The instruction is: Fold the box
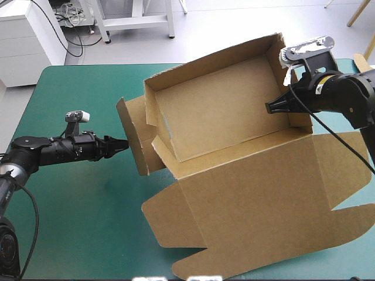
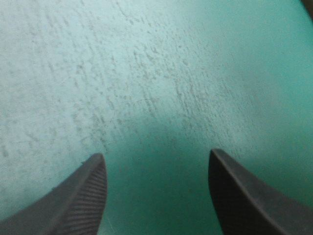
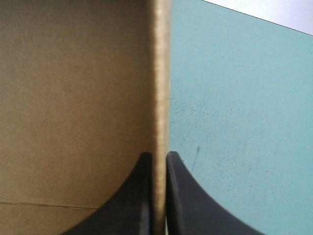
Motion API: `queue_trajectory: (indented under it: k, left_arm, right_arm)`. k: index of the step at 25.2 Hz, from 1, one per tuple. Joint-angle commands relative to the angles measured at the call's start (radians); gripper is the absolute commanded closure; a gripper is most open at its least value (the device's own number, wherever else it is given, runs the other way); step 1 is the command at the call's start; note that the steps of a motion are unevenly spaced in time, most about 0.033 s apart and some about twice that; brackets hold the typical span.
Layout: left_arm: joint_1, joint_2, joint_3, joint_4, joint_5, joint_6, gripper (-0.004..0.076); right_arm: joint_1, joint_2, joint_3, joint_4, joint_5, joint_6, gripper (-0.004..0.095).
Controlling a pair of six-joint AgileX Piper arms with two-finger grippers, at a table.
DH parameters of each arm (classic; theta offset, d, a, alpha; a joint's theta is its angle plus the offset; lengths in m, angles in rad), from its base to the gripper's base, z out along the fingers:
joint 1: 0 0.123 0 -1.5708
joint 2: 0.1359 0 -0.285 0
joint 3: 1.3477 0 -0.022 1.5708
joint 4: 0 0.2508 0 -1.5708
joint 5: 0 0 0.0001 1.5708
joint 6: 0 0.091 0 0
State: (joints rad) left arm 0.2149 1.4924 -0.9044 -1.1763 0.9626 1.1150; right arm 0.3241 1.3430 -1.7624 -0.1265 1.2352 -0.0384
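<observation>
The brown box (image 1: 222, 111) sits right of centre on the table (image 1: 76, 199) as a tray, its lid (image 1: 263, 199) flat. The right pincer (image 1: 269, 108) clamps its right end wall, while the left pincer (image 1: 123, 143) gapes wide beside the loose left flap (image 1: 132, 140). Tucking that flap looks like the next step, needing the left pincer to push it upright; no writing shows.

I find no writing, label, brand, number or sign that I can read. The brown board of the box (image 1: 222, 111), pinched between my right fingers (image 3: 132, 196), is plain. The teal-green tabletop (image 1: 76, 193) ahead of my left fingers (image 2: 73, 200) shows only faint scuffs.
</observation>
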Motion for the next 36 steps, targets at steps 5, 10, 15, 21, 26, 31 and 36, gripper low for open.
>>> queue_trajectory:
  k: [5, 10, 15, 21, 26, 31, 36]
  left_arm:
    - [0.002, -0.024, -0.023, -0.123, 0.08, 0.088, 0.0284]
    - [0.002, -0.024, -0.023, -0.159, 0.084, 0.097, 0.0284]
    - [0.0, -0.024, -0.023, -0.227, 0.154, 0.094, 0.0285]
    - [-0.015, -0.054, -0.023, -0.237, 0.317, 0.097, 0.0374]
    - [-0.053, -0.11, -0.023, -0.287, 0.319, 0.105, 0.0376]
    - [-0.07, -0.195, -0.023, -0.327, 0.319, 0.103, 0.0374]
    - [-0.07, -0.211, -0.023, -0.474, 0.301, 0.086, 0.0381]
  right_arm:
    - [-0.004, -0.03, -0.033, 0.001, -0.066, 0.003, 0.093]
    - [-0.004, -0.03, -0.033, 0.001, -0.066, 0.003, 0.093]
    - [-0.004, -0.03, -0.033, 0.001, -0.066, 0.003, 0.093]
    - [-0.004, -0.025, -0.033, 0.001, -0.082, 0.009, 0.0929]
    - [-0.004, -0.01, -0.033, 0.001, -0.082, 0.011, 0.0929]
    - [-0.004, 0.03, -0.033, 0.001, -0.08, 0.013, 0.0929]
    - [-0.004, 0.049, -0.033, 0.005, -0.066, 0.01, 0.0929]
